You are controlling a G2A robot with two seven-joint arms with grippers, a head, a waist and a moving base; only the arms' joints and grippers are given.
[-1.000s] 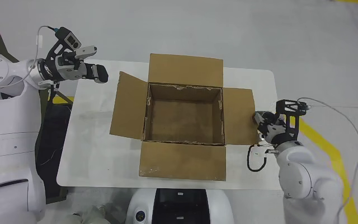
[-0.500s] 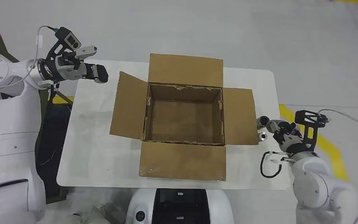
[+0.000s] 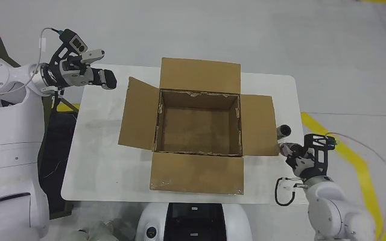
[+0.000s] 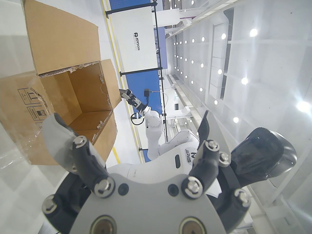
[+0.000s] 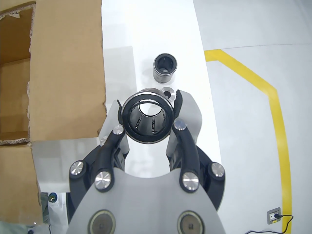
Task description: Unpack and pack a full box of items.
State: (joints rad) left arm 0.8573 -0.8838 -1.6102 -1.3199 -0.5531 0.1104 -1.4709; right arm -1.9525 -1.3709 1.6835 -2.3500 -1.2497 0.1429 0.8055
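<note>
The right pincer [image 5: 149, 103] grips a metal bearing [image 5: 146, 136], bore roughly upright, over the surface's [image 5: 158, 25] near right edge. The open box [image 3: 199, 99] lies left, past its right flap [image 5: 68, 62]. Just beyond stand a second bearing [image 5: 163, 77] and a small metal piece [image 5: 167, 93]. The left pincer [image 3: 108, 79], wide, hangs far left.

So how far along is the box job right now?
Done: the cardboard box looks emptied, and one metal sleeve stands on the table beside its flap. In hand: the right end effector grips a second sleeve. Remaining: set it down, then repack everything; the left end effector hangs open, empty.
</note>
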